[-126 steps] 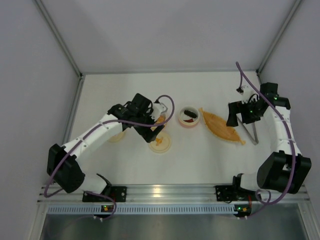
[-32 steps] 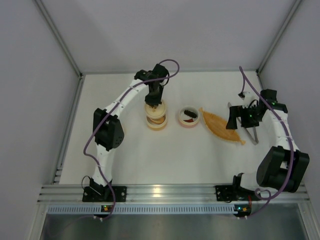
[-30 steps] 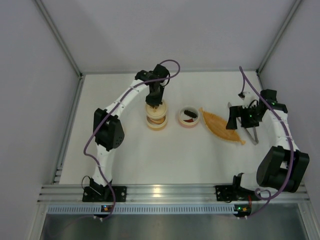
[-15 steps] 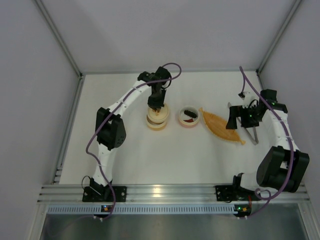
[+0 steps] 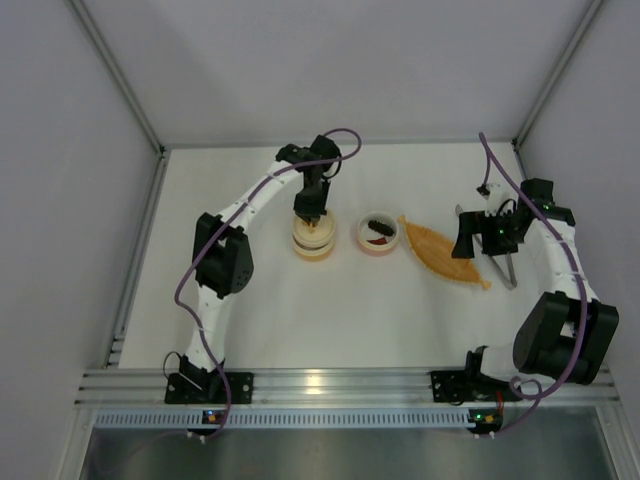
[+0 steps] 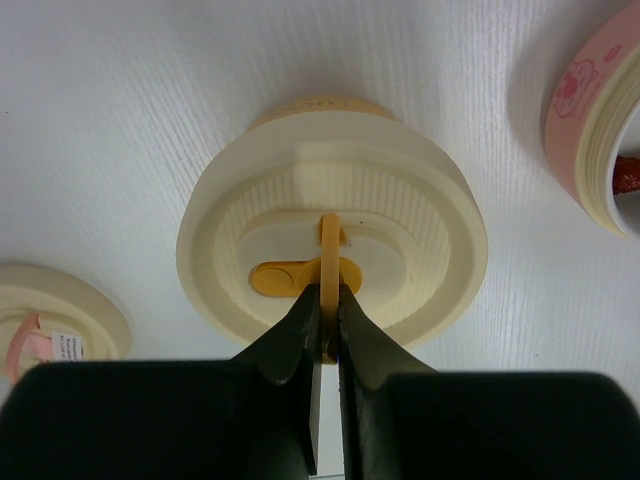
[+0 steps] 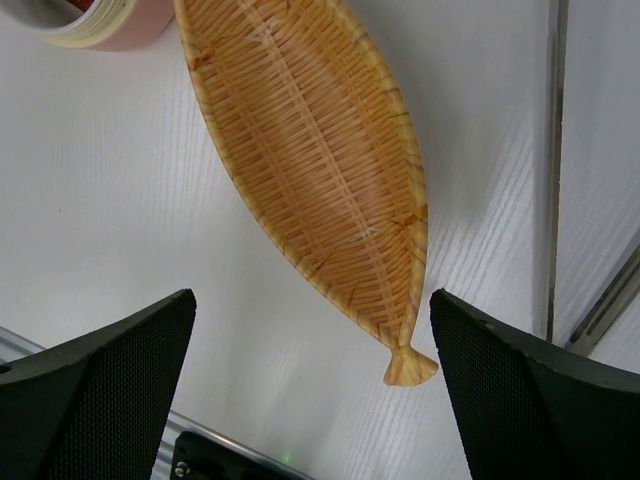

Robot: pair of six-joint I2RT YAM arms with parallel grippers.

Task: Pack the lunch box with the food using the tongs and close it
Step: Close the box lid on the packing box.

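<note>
Seen from above, the left tool point(image 5: 310, 213) sits on top of a cream lidded container point(image 5: 313, 245) near the middle of the bench point(image 5: 330, 310). Just to the right stands a pink bowl point(image 5: 362, 236) holding the food point(image 5: 377, 226), which is dark brown pieces and a red bit. Next along lies an orange woven tray point(image 5: 443, 253). The right tool point(image 5: 468, 240) hangs at the tray's far side, and the tongs point(image 5: 503, 265) lie flat on the bench under that arm.

At the left wrist, the left tool point(image 6: 328, 295) is pinched almost closed on a thin yellow tab point(image 6: 330, 235) standing up from the container's point(image 6: 420, 200) lid. A loose cream lid point(image 6: 70, 300) lies at lower left. The pink bowl point(image 6: 585, 110) shows at the right edge with red inside.

At the right wrist, the right tool point(image 7: 310, 300) is spread wide and grips nothing. The tray point(image 7: 300, 140) shows only its weave. One grey arm of the tongs point(image 7: 551, 150) runs just beside it on the right.
</note>
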